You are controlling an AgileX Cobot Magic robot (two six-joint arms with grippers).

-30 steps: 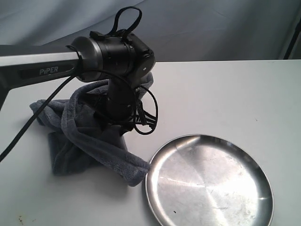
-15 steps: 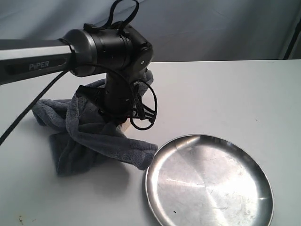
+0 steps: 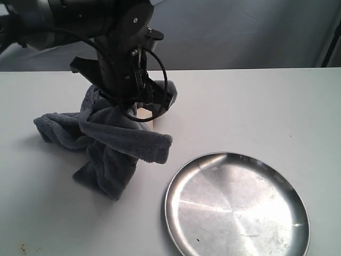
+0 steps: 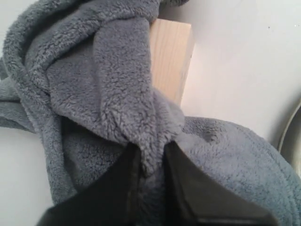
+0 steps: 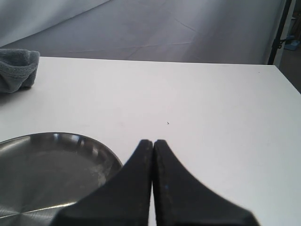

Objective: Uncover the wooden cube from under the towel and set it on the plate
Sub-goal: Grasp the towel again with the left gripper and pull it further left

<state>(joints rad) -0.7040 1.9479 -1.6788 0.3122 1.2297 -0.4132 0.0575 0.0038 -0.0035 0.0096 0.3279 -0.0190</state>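
Left end effector [image 4: 149, 157] rising since earlier frame, clenching towel [image 3: 114, 144] fold; keep dragging toward frame left, fully clearing wooden cube [image 4: 170, 59].

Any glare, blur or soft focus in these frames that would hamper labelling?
Exterior view: bright glare washes out the lower right of the plate; the dark arm shows little detail. Left wrist view: the towel and wooden cube are sharp, the left gripper is soft. Right wrist view: the right gripper is blurred.
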